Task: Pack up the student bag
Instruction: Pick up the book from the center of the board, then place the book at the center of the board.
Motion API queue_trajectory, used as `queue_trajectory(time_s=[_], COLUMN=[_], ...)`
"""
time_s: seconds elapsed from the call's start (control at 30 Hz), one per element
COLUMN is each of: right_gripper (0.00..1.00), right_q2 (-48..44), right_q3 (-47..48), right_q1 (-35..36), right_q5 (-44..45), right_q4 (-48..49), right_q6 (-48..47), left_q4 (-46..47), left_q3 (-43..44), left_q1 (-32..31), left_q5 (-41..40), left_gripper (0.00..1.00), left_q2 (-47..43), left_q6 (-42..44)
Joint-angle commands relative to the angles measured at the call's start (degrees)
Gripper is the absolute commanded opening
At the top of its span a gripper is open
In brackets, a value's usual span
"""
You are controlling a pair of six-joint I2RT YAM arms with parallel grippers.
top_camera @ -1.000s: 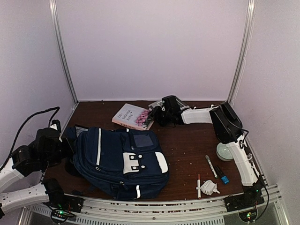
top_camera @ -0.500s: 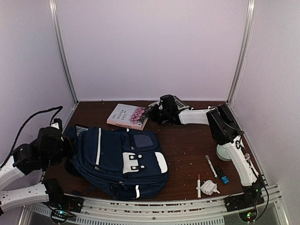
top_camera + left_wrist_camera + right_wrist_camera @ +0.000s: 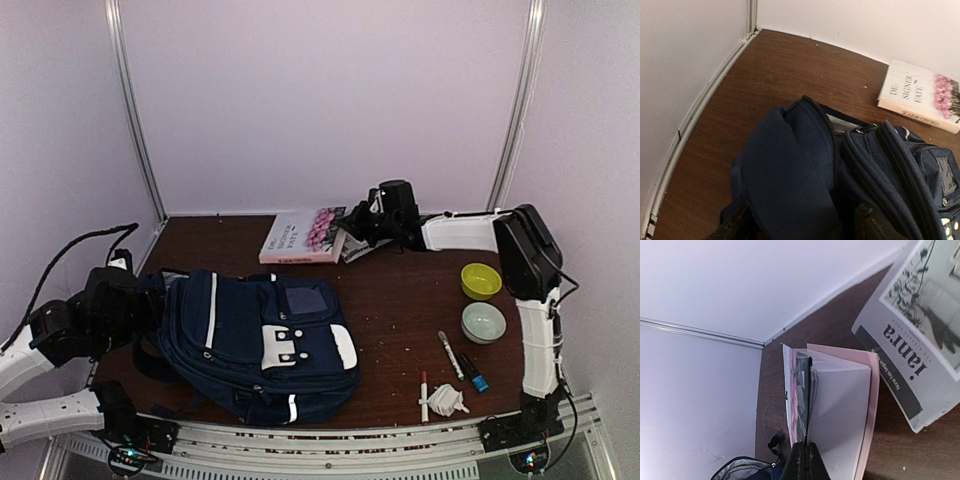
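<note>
At far left the left gripper (image 3: 802,225) stands wide, its fingers (image 3: 735,227) either side of the bag's (image 3: 260,340) padded back edge. The bag lies flat on the front left of the table (image 3: 400,300), top end toward the left arm. It is navy blue, with a thin white stripe along one panel, white buckle patches on the flap, a front pocket and a small pale strip near the front edge. From the left wrist, its top gapes a little, showing pale lining. Behind it, at the back, the right gripper (image 3: 807,447) is clamped on the edge of a white book (image 3: 305,235) with pink flowers, above a magazine (image 3: 920,340). Further right sit a yellow bowl (image 3: 481,280), a pale bowl (image 3: 484,322) and pens (image 3: 450,352).
</note>
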Motion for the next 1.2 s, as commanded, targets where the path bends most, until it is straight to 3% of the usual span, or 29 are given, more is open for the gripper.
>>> queue_trajectory(time_s=[0.0,0.07,0.13,0.2,0.33,0.53,0.6,0.67,0.77,0.83,0.93,1.03,1.17], right_gripper=[0.00,0.00,0.00,0.00,0.00,0.01,0.24,0.38,0.40,0.40,0.38,0.38,0.37], right_q2=[-12.19,-16.59,-21.33,-25.87,-34.65,-47.44,-49.79,-52.38,-56.74,-58.79,-59.29,-57.12,-52.61], right_q3=[-9.14,-14.31,-20.01,-26.11,-35.73,-46.42,-47.31,-47.00,-45.95,-44.80,-44.43,-44.60,-45.54], right_q1=[-3.02,-4.29,-5.54,-6.89,-8.75,-9.28,-9.28,-9.23,-8.06,-5.20,1.34,14.41,28.14], right_q5=[-0.71,-0.90,-0.66,-0.46,2.00,16.81,19.73,21.51,23.59,24.21,16.47,8.34,1.33], right_q4=[5.74,5.88,6.12,5.72,-0.80,-13.74,-18.75,-23.62,-27.34,-28.69,-28.04,-29.24,-29.02], right_q6=[-6.33,-8.10,-9.57,-11.05,-17.09,-28.26,-30.50,-32.59,-35.02,-38.10,-46.44,-55.58,-61.94], left_q4=[-1.16,-4.89,-8.86,-8.49,-2.21,-2.68,0.93,7.42,12.31,12.37,10.93,12.19,15.05], left_q3=[4.33,4.60,4.14,3.18,3.63,12.01,13.82,15.13,18.08,20.31,24.11,26.51,27.35], left_q1=[0.04,0.03,0.03,0.03,0.04,0.11,0.30,3.09,15.81,21.78,25.30,27.76,32.52], left_q5=[-3.96,-6.57,-10.41,-12.08,-11.25,-10.78,-9.02,-0.05,28.03,39.29,46.96,53.79,56.51], left_gripper=[0.75,0.82,0.81,0.78,0.70,0.74,0.79,0.91,0.92,0.90,0.88,0.83,0.76], left_q2=[-1.16,-2.43,-4.84,-8.17,-10.76,0.12,3.93,6.81,13.71,20.22,30.67,39.47,45.95], left_q6=[0.50,-2.75,-7.90,-7.45,2.20,12.07,17.60,24.02,26.79,27.50,30.32,31.88,31.26])
